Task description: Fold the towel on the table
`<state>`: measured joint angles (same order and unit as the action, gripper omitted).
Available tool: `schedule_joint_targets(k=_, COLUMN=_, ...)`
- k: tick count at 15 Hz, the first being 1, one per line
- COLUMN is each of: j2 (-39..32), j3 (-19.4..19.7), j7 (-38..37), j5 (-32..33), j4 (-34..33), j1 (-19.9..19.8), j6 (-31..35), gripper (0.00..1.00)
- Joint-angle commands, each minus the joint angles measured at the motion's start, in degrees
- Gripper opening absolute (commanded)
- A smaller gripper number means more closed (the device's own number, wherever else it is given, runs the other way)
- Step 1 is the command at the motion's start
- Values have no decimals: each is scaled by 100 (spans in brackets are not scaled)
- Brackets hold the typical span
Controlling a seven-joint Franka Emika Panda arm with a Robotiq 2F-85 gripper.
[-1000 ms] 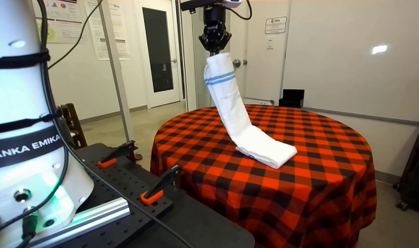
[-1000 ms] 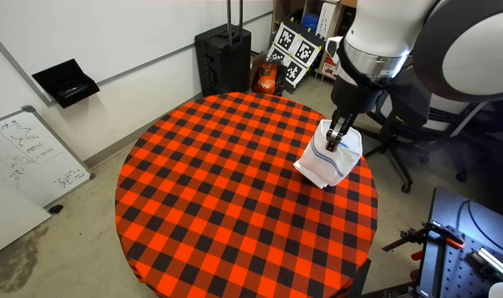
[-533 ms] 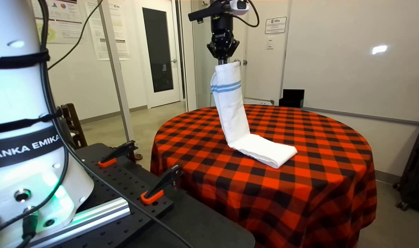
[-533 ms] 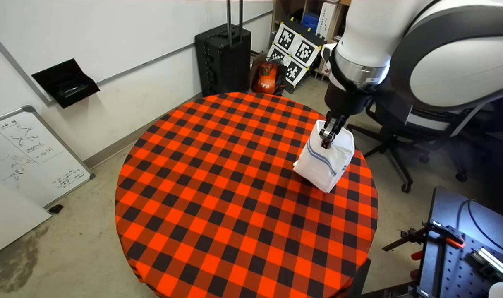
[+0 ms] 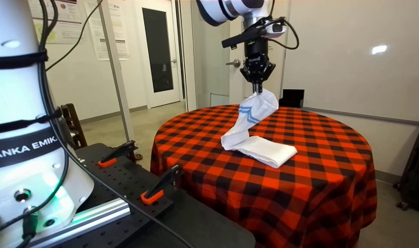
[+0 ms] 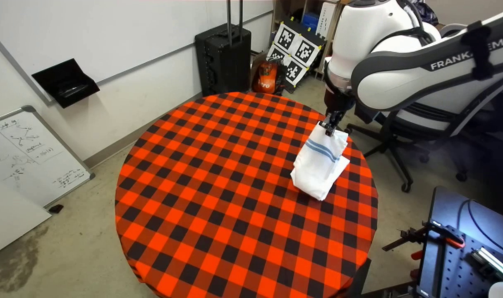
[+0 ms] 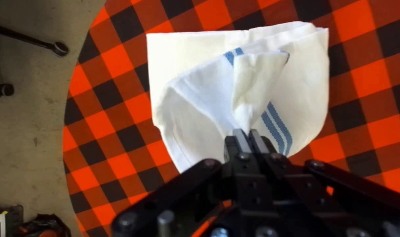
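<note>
Dish towel [image 6: 317,165], white with a band of 2 blue stripes, sits near the rim of the round table [image 6: 202,178], on the side toward the office chair [image 6: 426,121]. Its lower section lies flat as a layered strip on the red-and-black checks; from a bend at 1 end the rest rises to the Robotiq gripper [image 7: 247,132]. The jaws are clenched on the striped end, with the fabric bunched to a narrow pinch; how many layers sit between them is hard to tell from the wrist view.

I judge this to be a further fold, with the striped end meant to come down over the flat section. That end hangs above it, apart, buckled and twisted, so the next move seems to call for lowering while squaring the striped edge to the strip below, and only then letting go. Released too high, it could well land askew.

On the chair side the rim runs close to the towel, so overshooting that way could leave fabric hanging over. Toward the wall whiteboard [image 6: 123,33] the checks spread broadly, which should give the Franka arm [image 6: 384,89] better room to back off.
</note>
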<state>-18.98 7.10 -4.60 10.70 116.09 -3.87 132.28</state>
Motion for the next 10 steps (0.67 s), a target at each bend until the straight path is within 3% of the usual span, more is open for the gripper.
schedule_joint_targets(k=1, j2=-378, j3=257, j7=-184, j5=237, j4=-461, j1=-92, j6=30, gripper=1)
schedule_joint_targets(k=10, j2=-503, j3=703, j7=-230, j5=254, j4=-986, j1=-401, j6=-3, gripper=1)
